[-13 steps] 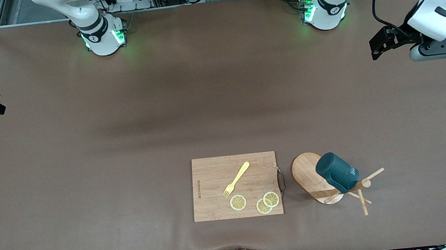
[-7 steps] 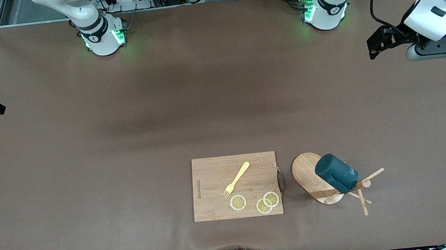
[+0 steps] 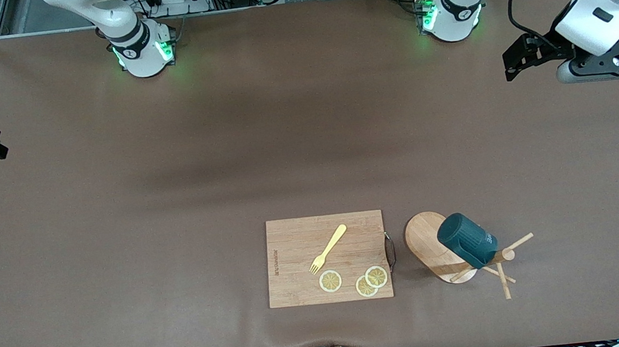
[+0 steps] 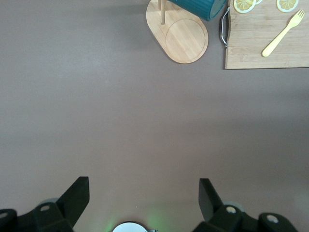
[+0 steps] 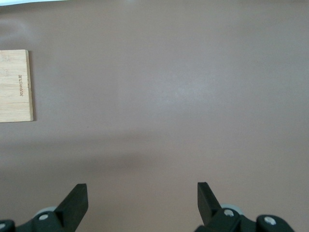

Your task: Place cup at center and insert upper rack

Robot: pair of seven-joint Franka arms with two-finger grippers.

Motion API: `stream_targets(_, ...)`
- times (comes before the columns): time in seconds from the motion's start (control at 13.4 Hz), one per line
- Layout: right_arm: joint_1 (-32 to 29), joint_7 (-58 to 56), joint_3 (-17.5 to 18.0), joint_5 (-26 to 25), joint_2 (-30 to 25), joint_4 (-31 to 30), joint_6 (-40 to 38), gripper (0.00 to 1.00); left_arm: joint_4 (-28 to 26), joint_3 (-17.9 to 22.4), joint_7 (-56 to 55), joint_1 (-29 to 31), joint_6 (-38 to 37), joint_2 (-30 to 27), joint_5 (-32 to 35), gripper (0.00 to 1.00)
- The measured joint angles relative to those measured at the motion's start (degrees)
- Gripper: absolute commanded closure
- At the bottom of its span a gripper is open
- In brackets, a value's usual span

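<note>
Right gripper (image 5: 142,200) sits at the right arm's end of the counter (image 3: 172,182), mostly out of the front view; arm waits. Wrist view shows its jaws spread wide, nothing between them, only bare counter and a corner of the cutting board (image 5: 14,86).

Cutting board lies near the front camera w/ a yellow fork (image 3: 328,248) and three lemon slices (image 3: 330,281) on it. Just beside it, toward the left arm's end: the upper rack (image 3: 456,256), light wood, oval base flat on the counter, thick post, thin pegs sticking out. The cup (image 3: 467,240), dark teal, ribbed, hangs tilted on the post, mouth not visible.

Left gripper (image 4: 142,200) is up over the left arm's end of the counter, jaws spread, empty. Cup & rack are well apart from it.

Vs. a second ago: left gripper has shifted slightly toward the bases and the middle; cup, rack, board unchanged.
</note>
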Motion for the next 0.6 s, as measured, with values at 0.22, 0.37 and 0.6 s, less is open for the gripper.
stream_targets(0.22,0.02,0.00,0.00,0.00,0.00,0.00,-0.02,0.00,0.00,-0.11,0.00,-0.04,-0.36,0.00,-0.01,0.00)
stream_targets(0.37,0.04,0.00,0.00,0.00,0.00,0.00,-0.02,0.00,0.00,-0.07,0.00,0.07,-0.43,0.00,-0.01,0.00)
stream_targets(0.6,0.06,0.00,0.00,0.00,0.00,0.00,-0.21,0.00,0.00,0.34,0.32,0.38,-0.82,0.00,-0.01,0.00)
